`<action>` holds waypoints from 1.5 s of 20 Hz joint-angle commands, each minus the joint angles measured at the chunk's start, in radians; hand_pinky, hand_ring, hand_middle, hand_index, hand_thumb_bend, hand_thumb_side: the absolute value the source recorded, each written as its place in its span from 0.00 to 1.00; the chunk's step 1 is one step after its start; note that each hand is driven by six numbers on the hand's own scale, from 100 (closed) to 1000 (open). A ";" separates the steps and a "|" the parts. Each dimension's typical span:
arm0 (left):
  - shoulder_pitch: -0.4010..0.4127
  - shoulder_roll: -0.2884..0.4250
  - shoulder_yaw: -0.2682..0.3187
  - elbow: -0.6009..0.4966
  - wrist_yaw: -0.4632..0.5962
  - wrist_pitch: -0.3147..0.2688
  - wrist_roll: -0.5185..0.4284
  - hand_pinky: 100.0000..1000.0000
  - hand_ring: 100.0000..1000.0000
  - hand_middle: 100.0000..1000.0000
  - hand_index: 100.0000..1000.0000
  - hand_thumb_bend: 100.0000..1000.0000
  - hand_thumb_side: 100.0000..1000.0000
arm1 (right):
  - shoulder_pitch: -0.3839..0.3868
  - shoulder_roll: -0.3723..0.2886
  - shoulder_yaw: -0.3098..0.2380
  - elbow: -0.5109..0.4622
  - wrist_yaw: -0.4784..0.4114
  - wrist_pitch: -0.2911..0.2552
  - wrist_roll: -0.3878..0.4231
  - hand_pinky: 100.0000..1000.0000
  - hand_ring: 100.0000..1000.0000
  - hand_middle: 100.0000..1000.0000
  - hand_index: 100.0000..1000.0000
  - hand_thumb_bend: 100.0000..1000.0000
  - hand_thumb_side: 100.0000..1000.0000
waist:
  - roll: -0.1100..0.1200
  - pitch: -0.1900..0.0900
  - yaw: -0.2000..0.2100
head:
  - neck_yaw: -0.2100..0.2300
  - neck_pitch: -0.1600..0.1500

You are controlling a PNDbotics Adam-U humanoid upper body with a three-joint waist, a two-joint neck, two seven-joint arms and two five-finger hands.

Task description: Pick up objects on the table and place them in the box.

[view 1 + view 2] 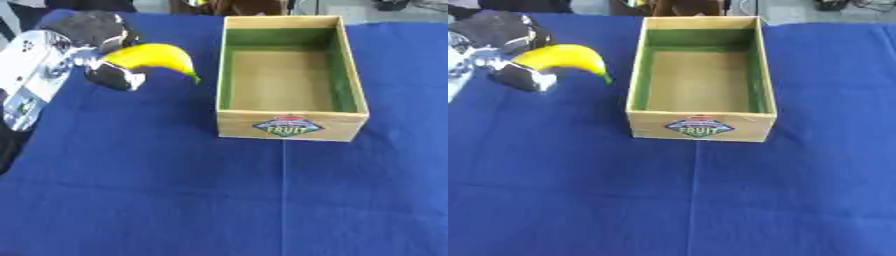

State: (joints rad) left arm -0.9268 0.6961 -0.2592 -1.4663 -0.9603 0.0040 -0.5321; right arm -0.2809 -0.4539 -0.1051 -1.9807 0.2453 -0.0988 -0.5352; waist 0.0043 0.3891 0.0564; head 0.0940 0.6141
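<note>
**A:** We see the left hand [94, 37] at the far left of the table [175, 200], its fingers [114, 77] curled round the blunt end of 1 yellow banana [157, 56]. The fruit's green tip points toward the box [290, 125], just beside its left wall but not over it. The banana is clear of the blue cloth [579, 190], not resting on it.

**B:** And the box itself?

**A:** Wooden, green-lined inside, with a "FRUIT" label [287, 127] on its near face. Its brown floor shows bare; we see nothing in it. No other loose objects show on the cloth in either view, and the right hand is nowhere to be seen.

**B:** What do we judge could go wrong?

**A:** The hold sits at 1 end only, so most of the banana hangs out past the fingers. We think it could swing or slip out as the arm carries it right. The nearer risk is the box's left wall: if the banana travels low, its tip could catch the rim and shove or tip the box, or knock the fruit out of the hand. A release too early would drop it on the cloth between hand and box.
</note>
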 commanded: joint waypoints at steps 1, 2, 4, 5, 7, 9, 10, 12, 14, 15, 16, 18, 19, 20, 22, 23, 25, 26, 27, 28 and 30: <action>-0.039 0.025 0.030 -0.029 -0.010 0.007 0.002 0.34 0.53 0.46 0.67 0.00 0.50 | -0.003 -0.030 -0.010 -0.019 -0.002 0.000 -0.002 0.77 0.72 0.72 0.91 0.00 1.00 | 0.001 -0.026 0.001 | -0.003 0.005; -0.052 0.017 0.031 -0.030 -0.011 0.008 0.001 0.34 0.53 0.46 0.67 0.00 0.51 | -0.002 -0.030 -0.010 -0.019 -0.002 0.001 -0.002 0.77 0.72 0.72 0.91 0.00 1.00 | 0.001 -0.027 0.002 | -0.003 0.006; -0.078 -0.003 0.031 -0.025 -0.012 0.008 -0.003 0.34 0.53 0.46 0.66 0.00 0.51 | -0.002 -0.030 -0.010 -0.019 -0.003 0.001 -0.002 0.77 0.72 0.72 0.91 0.00 1.00 | 0.002 -0.028 0.001 | -0.003 0.007; -0.094 -0.016 0.029 -0.018 -0.012 0.008 -0.006 0.34 0.53 0.46 0.66 0.00 0.51 | -0.003 -0.030 -0.009 -0.019 -0.003 0.002 -0.001 0.77 0.72 0.72 0.91 0.00 1.00 | 0.003 -0.028 0.001 | -0.004 0.007; -0.128 -0.045 0.026 -0.002 -0.019 0.007 -0.007 0.34 0.52 0.46 0.66 0.00 0.51 | -0.004 -0.030 -0.008 -0.019 -0.004 0.001 -0.001 0.77 0.72 0.72 0.91 0.00 1.00 | 0.003 -0.029 -0.001 | -0.005 0.007; -0.164 -0.081 0.023 0.017 -0.030 0.004 -0.006 0.34 0.52 0.45 0.66 0.00 0.51 | -0.005 -0.032 -0.007 -0.019 -0.004 0.000 0.001 0.77 0.72 0.72 0.91 0.00 1.00 | 0.003 -0.030 -0.003 | -0.004 0.009; -0.174 -0.092 0.023 0.026 -0.035 0.002 -0.004 0.34 0.52 0.45 0.66 0.00 0.51 | -0.005 -0.033 -0.007 -0.019 -0.004 0.000 0.001 0.77 0.72 0.72 0.91 0.00 1.00 | 0.003 -0.030 -0.003 | -0.004 0.010; -0.208 -0.133 0.022 0.047 -0.044 -0.001 -0.001 0.34 0.52 0.45 0.66 0.00 0.50 | -0.006 -0.033 -0.004 -0.019 -0.005 -0.001 0.004 0.77 0.72 0.72 0.91 0.00 1.00 | 0.005 -0.029 -0.008 | 0.001 0.008; -0.237 -0.172 0.020 0.078 -0.058 -0.004 0.002 0.34 0.52 0.44 0.65 0.00 0.50 | -0.008 -0.033 -0.003 -0.019 -0.006 -0.001 0.006 0.77 0.72 0.72 0.91 0.00 1.00 | 0.006 -0.027 -0.013 | 0.005 0.007; -0.248 -0.189 0.019 0.093 -0.064 -0.006 0.005 0.34 0.52 0.44 0.65 0.00 0.50 | -0.008 -0.033 -0.002 -0.019 -0.006 -0.001 0.007 0.77 0.72 0.72 0.91 0.00 1.00 | 0.007 -0.026 -0.015 | 0.006 0.006; -0.258 -0.204 0.018 0.107 -0.071 -0.008 0.008 0.34 0.52 0.44 0.65 0.00 0.50 | -0.009 -0.032 -0.002 -0.019 -0.006 -0.002 0.007 0.77 0.72 0.72 0.91 0.00 1.00 | 0.008 -0.025 -0.018 | 0.007 0.005; -0.277 -0.231 0.016 0.132 -0.086 -0.014 0.016 0.34 0.52 0.44 0.65 0.00 0.50 | -0.011 -0.032 -0.001 -0.019 -0.007 -0.002 0.008 0.77 0.72 0.72 0.91 0.00 1.00 | 0.009 -0.022 -0.023 | 0.008 0.003; -0.285 -0.245 0.016 0.143 -0.094 -0.016 0.022 0.34 0.52 0.44 0.65 0.00 0.50 | -0.012 -0.032 -0.001 -0.019 -0.007 -0.002 0.008 0.77 0.72 0.72 0.91 0.00 1.00 | 0.009 -0.021 -0.025 | 0.009 0.002; -0.293 -0.258 0.017 0.152 -0.102 -0.018 0.028 0.34 0.52 0.44 0.65 0.00 0.50 | -0.013 -0.032 0.000 -0.019 -0.007 -0.003 0.009 0.77 0.72 0.72 0.91 0.00 1.00 | 0.010 -0.019 -0.027 | 0.010 0.001; -0.312 -0.293 0.018 0.169 -0.118 -0.021 0.044 0.34 0.51 0.44 0.65 0.00 0.51 | -0.019 -0.032 0.002 -0.019 -0.009 -0.004 0.011 0.77 0.72 0.72 0.91 0.00 1.00 | 0.012 -0.016 -0.033 | 0.015 -0.003; -0.319 -0.306 0.017 0.176 -0.126 -0.024 0.052 0.34 0.51 0.44 0.65 0.00 0.51 | -0.021 -0.032 0.003 -0.019 -0.010 -0.004 0.012 0.77 0.72 0.72 0.91 0.00 1.00 | 0.013 -0.014 -0.036 | 0.017 -0.004; -0.331 -0.329 0.015 0.190 -0.143 -0.028 0.068 0.34 0.52 0.44 0.66 0.00 0.51 | -0.024 -0.033 0.004 -0.019 -0.011 -0.005 0.014 0.77 0.72 0.72 0.91 0.00 1.00 | 0.014 -0.012 -0.041 | 0.021 -0.007; -0.337 -0.342 0.014 0.198 -0.154 -0.029 0.078 0.34 0.52 0.44 0.66 0.00 0.51 | -0.026 -0.033 0.005 -0.019 -0.011 -0.006 0.015 0.77 0.72 0.72 0.91 0.00 1.00 | 0.014 -0.011 -0.043 | 0.023 -0.008; -0.342 -0.352 0.013 0.207 -0.164 -0.030 0.089 0.34 0.52 0.44 0.66 0.00 0.51 | -0.028 -0.033 0.005 -0.019 -0.011 -0.006 0.016 0.77 0.72 0.72 0.91 0.00 1.00 | 0.015 -0.011 -0.046 | 0.025 -0.010; -0.346 -0.362 0.011 0.215 -0.176 -0.031 0.102 0.34 0.52 0.44 0.66 0.00 0.51 | -0.029 -0.033 0.006 -0.019 -0.012 -0.007 0.016 0.77 0.72 0.72 0.91 0.00 1.00 | 0.016 -0.009 -0.049 | 0.026 -0.013; -0.350 -0.385 0.006 0.239 -0.196 -0.036 0.123 0.34 0.52 0.45 0.66 0.00 0.51 | -0.033 -0.033 0.007 -0.019 -0.013 -0.008 0.018 0.77 0.72 0.72 0.91 0.00 1.00 | 0.017 -0.007 -0.054 | 0.029 -0.018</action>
State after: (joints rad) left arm -1.2496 0.3127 -0.2539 -1.2281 -1.1413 -0.0307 -0.4257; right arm -0.3013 -0.4611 -0.0969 -1.9807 0.2400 -0.1052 -0.5200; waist 0.0234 0.4023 0.0029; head 0.1181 0.6078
